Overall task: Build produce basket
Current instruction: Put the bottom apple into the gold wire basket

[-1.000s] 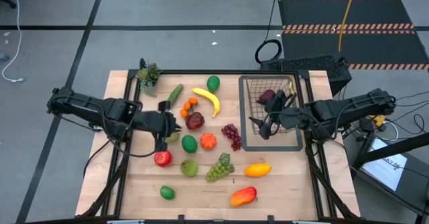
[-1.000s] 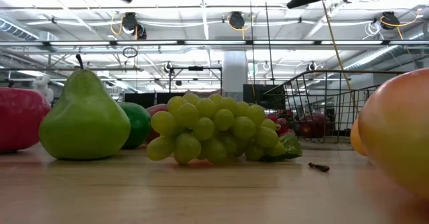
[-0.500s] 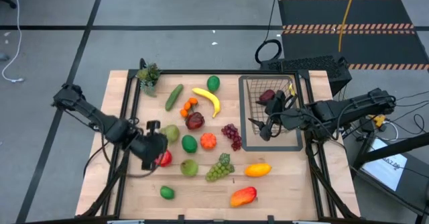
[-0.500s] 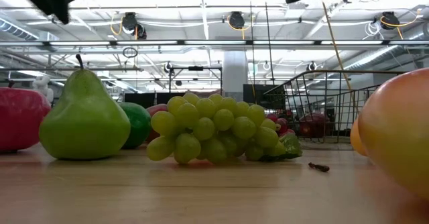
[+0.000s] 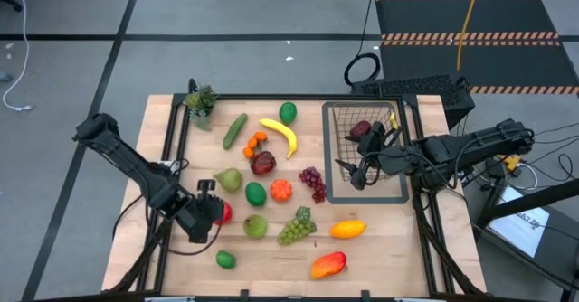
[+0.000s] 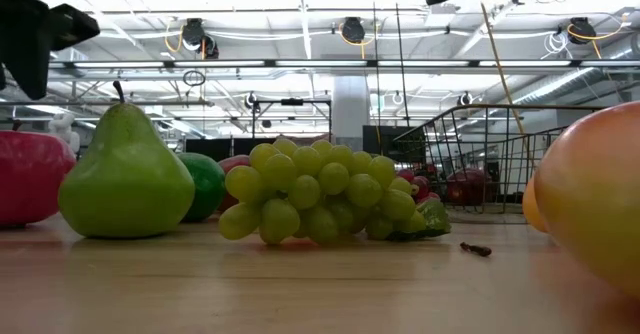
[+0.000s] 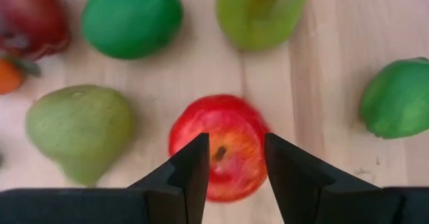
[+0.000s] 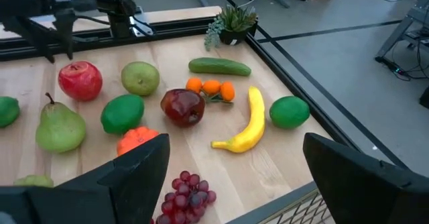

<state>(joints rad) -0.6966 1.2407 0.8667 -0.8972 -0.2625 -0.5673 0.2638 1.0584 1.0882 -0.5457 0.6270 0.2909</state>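
Two narrowly parted fingers of the left gripper (image 7: 233,170) hang above the red apple (image 7: 220,145) on the table: centre, descend, then close around its middle.

Grey floor (image 5: 72,31), bright ceiling lights (image 6: 350,29)

The basket (image 5: 365,152) stands at the right of the surface (image 5: 398,239), with the produce (image 5: 271,189) spread to its left and the potted plant (image 5: 200,104) in the far left corner.
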